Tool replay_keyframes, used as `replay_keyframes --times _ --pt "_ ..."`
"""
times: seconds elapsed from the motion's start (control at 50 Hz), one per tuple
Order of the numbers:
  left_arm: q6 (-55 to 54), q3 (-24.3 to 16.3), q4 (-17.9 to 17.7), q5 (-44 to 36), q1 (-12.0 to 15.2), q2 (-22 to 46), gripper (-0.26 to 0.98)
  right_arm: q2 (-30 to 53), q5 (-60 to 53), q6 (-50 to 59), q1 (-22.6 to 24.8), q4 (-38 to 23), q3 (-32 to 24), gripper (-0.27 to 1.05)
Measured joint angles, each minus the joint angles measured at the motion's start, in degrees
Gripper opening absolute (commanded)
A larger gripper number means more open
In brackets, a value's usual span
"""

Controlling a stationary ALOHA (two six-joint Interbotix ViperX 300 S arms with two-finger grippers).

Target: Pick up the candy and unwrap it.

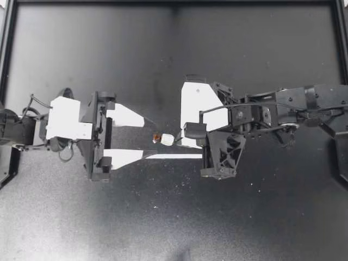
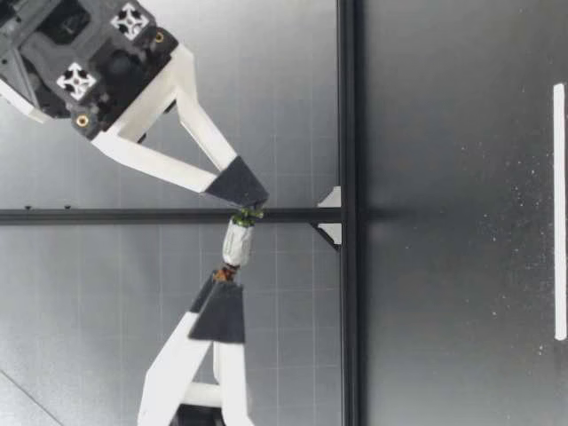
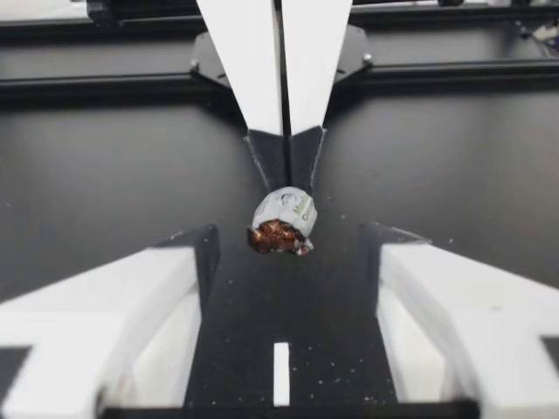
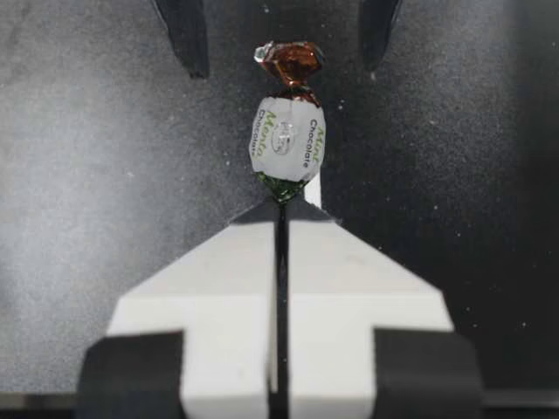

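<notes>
My right gripper (image 1: 177, 139) is shut on one twisted end of the candy (image 1: 165, 139), holding it in the air above the table. The candy has a white wrapper with a green end and a brown end. My left gripper (image 1: 142, 138) faces it, open wide, with the brown end just between its fingertips and touching neither. In the low view the candy (image 2: 236, 242) hangs between my right gripper (image 2: 248, 197) and my left gripper (image 2: 217, 302). From the left wrist, the candy (image 3: 282, 224) sits ahead of the open fingers (image 3: 131, 297). The right wrist view shows the candy (image 4: 288, 140) pinched at its green end.
The table (image 1: 174, 49) is black with a raised dark frame (image 1: 174, 2) round its edge. A thin white strip (image 1: 174, 156) lies on the table under the grippers and also shows in the low view as a white strip (image 2: 559, 213).
</notes>
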Motion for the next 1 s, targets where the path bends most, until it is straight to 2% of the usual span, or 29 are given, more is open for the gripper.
replay_keyframes --times 0.14,0.3,0.38,0.44,0.8,1.0 --pt "-0.1 -0.4 0.1 0.0 0.1 0.2 0.43 0.0 0.0 0.0 0.1 0.0 0.0 -0.18" --pt "-0.2 -0.8 0.0 0.1 0.0 0.7 0.09 0.0 0.0 0.0 0.1 0.0 0.0 -0.18" --pt "-0.4 -0.8 0.1 0.1 0.0 0.8 -0.05 -0.1 0.0 0.0 0.1 0.0 0.0 -0.18" --pt "-0.4 -0.8 0.0 0.0 0.1 0.7 -0.11 0.0 0.0 0.0 0.1 0.0 0.0 -0.18" --pt "-0.6 0.4 0.0 0.1 0.0 -0.2 -0.14 -0.9 -1.5 0.4 0.1 -0.1 1.3 -0.18" --pt "-0.7 1.0 -0.3 0.2 0.0 -1.3 -0.14 -4.1 -5.7 1.8 0.1 -0.1 5.0 -0.18"
